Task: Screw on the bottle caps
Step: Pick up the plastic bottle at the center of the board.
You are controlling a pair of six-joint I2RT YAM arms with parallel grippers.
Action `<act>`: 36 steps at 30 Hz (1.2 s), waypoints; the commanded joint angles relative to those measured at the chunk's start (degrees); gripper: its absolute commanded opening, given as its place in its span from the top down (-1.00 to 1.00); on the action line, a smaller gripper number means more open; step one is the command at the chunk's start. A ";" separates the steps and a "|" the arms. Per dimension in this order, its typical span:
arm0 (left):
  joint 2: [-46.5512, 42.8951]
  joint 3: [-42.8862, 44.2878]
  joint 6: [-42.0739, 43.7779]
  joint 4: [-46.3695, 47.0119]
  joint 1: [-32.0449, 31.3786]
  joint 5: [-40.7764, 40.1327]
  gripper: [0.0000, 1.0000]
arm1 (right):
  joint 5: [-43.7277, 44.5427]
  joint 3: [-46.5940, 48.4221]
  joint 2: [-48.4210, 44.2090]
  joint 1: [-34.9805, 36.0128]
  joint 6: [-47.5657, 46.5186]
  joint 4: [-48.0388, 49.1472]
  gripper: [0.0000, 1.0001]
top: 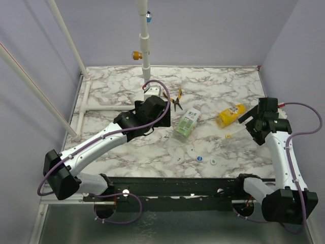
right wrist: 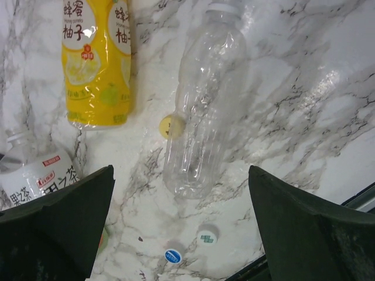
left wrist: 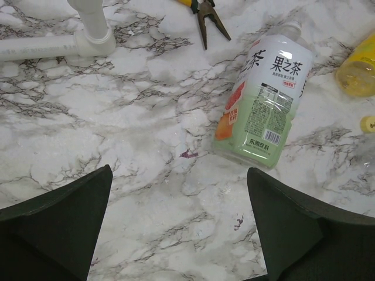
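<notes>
Nearest us in each wrist view stand the dark fingers (left wrist: pixel 58 222) of a claw, and both claws are spread wide with nothing between them. We see the left claw (left wrist: pixel 179 171) hanging over bare marble of the bench (top: pixel 111 81). The green bottle (left wrist: pixel 263 105) lies on its side just ahead and to the right, its neck pointing away to the right of the pliers (left wrist: pixel 205 17) (yellow handles, resting near a white pipe (left wrist: pixel 53 48)). From above, we find that bottle near the middle of the bench, with the yellow bottle (top: pixel 230 115) lying apart from it on the right and the right claw (top: pixel 254 122) just beyond. Under the right claw we make out the yellow bottle on its side and, alongside it and roughly parallel, a clear bottle (right wrist: pixel 202 99) with no label. The yellow cap (right wrist: pixel 171 124) sits between those two, against the clear bottle's side as far as we can judge. The blue cap (right wrist: pixel 173 256) and the white cap (right wrist: pixel 206 236) lie close together past the clear bottle's base, toward the bench's near edge. All three caps rest loose on the marble; whether any neck carries a cap of its own we cannot tell.
</notes>
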 commanded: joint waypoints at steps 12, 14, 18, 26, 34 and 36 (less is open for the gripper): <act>-4.34 1.96 2.60 -3.22 0.63 3.29 -0.97 | -16.00 -4.76 8.36 -19.01 -8.25 16.01 -1.00; -4.57 1.55 2.65 -3.27 0.67 3.55 -0.97 | -16.13 -5.62 9.68 -19.04 -7.89 17.72 -0.99; -4.38 1.57 2.62 -3.32 0.76 3.79 -0.98 | -15.61 -7.68 12.24 -19.12 -7.53 20.72 -0.97; -4.40 1.61 2.72 -3.13 0.78 3.38 -0.97 | -15.17 -9.78 18.15 -19.12 -7.05 25.48 -0.85; -4.08 1.71 2.98 -2.96 1.20 3.38 -0.97 | -14.41 -10.95 21.35 -19.21 -6.85 28.23 -0.66; -4.07 1.65 2.96 -2.87 1.29 3.38 -0.98 | -14.15 -11.63 21.22 -19.16 -7.22 28.51 -0.58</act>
